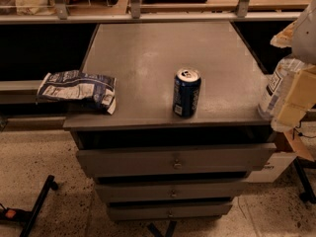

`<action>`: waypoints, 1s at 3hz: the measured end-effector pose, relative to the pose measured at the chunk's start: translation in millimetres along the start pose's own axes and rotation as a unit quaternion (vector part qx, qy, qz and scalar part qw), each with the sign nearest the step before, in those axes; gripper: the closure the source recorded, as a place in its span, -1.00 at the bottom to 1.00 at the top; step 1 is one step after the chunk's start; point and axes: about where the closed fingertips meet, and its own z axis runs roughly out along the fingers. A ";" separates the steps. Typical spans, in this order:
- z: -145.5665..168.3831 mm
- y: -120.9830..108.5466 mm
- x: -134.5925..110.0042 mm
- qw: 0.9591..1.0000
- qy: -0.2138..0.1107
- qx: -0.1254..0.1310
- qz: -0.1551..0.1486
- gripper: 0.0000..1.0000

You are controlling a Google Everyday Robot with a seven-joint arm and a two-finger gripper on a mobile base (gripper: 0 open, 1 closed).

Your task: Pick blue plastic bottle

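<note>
Well, nearest, off the cabinet's (148, 53) front right corner, the gripper (290, 105) is open beside the blue plastic bottle (274, 85), mostly past the edge. A blue can (186, 93) stands near the front edge, a chip bag (79, 89) overhangs the left edge, and bare top stretches behind.

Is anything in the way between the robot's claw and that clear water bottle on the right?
Nothing visible. The claw is right beside the blue plastic bottle at the right edge of the cabinet; the blue can and snack bag sit away from both.
</note>
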 end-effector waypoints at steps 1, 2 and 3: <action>-0.1 -0.1 0.0 1.000 0.000 0.000 0.000 -1.00; -10.4 -13.5 3.7 1.000 -0.003 0.015 0.020 -1.00; -27.9 -44.3 20.9 0.997 -0.005 0.042 0.063 -1.00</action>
